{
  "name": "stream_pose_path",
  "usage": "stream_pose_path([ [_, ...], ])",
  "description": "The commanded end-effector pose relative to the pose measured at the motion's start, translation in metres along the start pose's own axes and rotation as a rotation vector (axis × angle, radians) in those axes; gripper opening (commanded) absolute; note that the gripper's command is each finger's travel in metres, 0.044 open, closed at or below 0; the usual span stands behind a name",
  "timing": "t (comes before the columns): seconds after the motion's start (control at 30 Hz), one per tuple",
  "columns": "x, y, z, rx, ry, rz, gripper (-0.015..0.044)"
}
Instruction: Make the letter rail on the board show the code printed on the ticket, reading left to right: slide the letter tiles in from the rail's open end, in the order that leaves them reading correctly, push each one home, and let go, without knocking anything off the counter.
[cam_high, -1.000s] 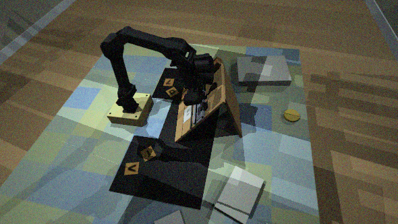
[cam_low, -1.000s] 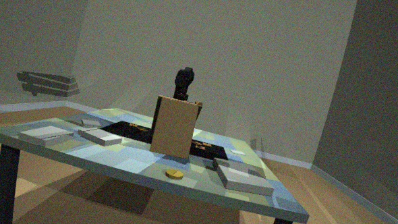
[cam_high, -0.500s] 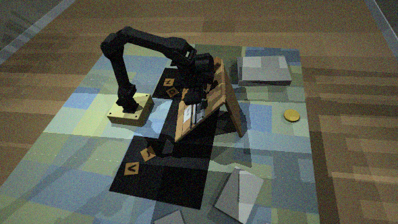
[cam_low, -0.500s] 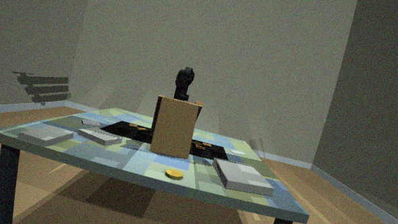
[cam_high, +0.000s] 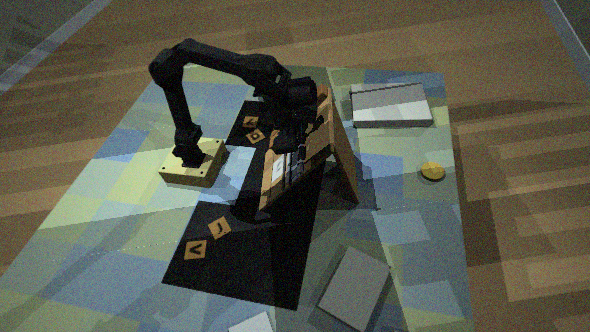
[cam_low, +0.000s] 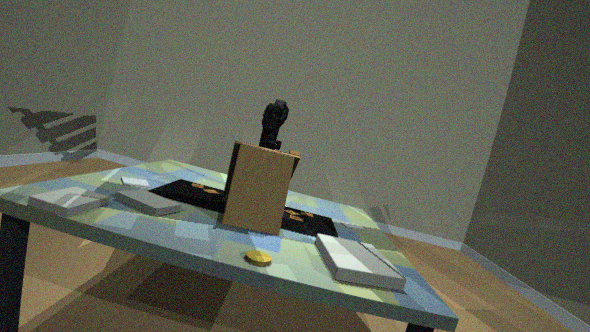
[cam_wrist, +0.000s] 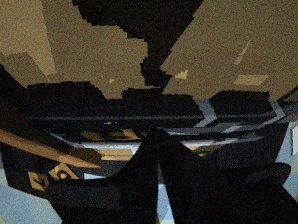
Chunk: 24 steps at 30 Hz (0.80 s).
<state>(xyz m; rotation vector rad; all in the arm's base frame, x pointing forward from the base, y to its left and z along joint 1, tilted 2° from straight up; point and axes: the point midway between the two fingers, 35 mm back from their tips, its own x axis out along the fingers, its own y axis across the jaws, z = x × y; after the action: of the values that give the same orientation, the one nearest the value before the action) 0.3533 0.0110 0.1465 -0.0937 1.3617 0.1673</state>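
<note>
Gripper (cam_high: 299, 145) pressed together, pinching nothing, against board (cam_high: 320, 137) face; tiles J (cam_high: 219, 228), V (cam_high: 195, 249) near-left on mat.

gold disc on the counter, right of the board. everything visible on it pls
The gold disc is a small, flat, round puck, yellow-gold and plain, with no marking visible. It lies flat on the patchwork counter, alone, touching nothing else. It sits beyond the leaning wooden board, below the grey slab in the top view, near the counter's edge in the exterior view.
</note>
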Motion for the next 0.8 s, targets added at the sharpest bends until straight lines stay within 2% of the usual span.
stream_pose_path([
  [0.0,0.0000,0.0008,0.0007,0.006,-0.003,-0.004,0.0000],
  [0.77,-0.0029,0.0049,-0.0022,0.006,-0.002,-0.004,0.0000],
])
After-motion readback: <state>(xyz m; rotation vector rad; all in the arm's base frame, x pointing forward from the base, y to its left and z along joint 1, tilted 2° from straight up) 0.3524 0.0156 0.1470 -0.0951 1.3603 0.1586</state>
